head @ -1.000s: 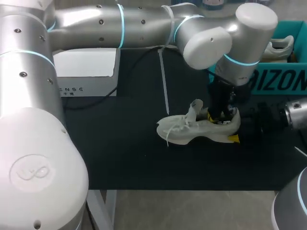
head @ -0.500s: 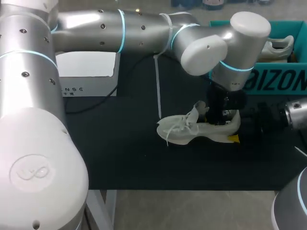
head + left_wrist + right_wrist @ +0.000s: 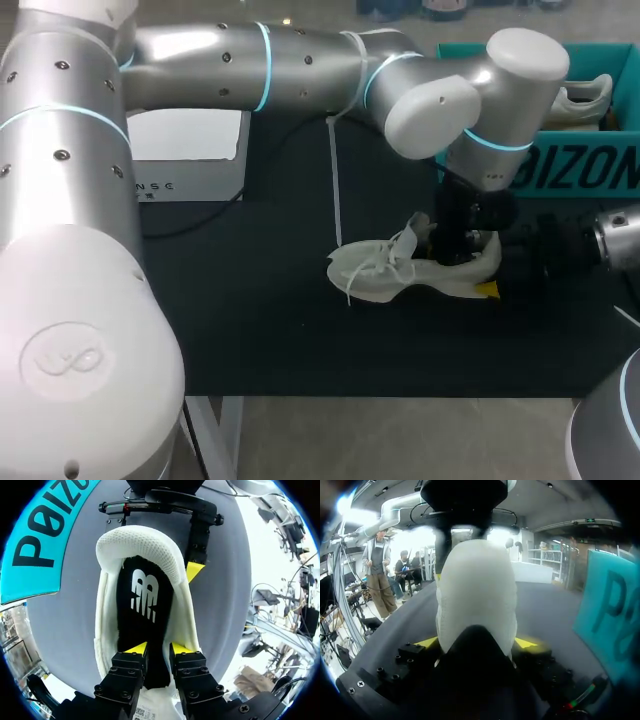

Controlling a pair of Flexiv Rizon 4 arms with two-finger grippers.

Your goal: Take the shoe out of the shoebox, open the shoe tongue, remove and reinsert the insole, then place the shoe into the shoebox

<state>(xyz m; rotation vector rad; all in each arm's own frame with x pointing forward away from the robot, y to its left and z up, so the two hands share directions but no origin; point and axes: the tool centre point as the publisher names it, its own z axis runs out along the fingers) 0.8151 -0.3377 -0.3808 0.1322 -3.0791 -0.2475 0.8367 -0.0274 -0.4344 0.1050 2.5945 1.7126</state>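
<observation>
Shoe (image 3: 385, 275) sits heel-first in right claw (image 3: 476, 642); left claw (image 3: 158, 649) pinches insole (image 3: 142, 600).

Shoebox (image 3: 592, 168) cut off at head view's edge, insole (image 3: 144, 605) end lost in left gripper (image 3: 158, 649) (pinching it), right gripper (image 3: 477, 641) tips mostly behind shoe (image 3: 475, 590) heel.

I count 2 arms on my rig, the left arm (image 3: 300, 60) and the right arm (image 3: 610, 235), so 2 grippers: left gripper (image 3: 158, 649) and right gripper (image 3: 476, 642). There are 2 white shoes: 1 shoe (image 3: 400, 272) on the 1 black mat (image 3: 250, 300), and 1 spare shoe (image 3: 585, 100) in the 1 teal shoebox (image 3: 580, 165). I see 1 black insole (image 3: 142, 610) and 1 white box (image 3: 185, 150).
</observation>
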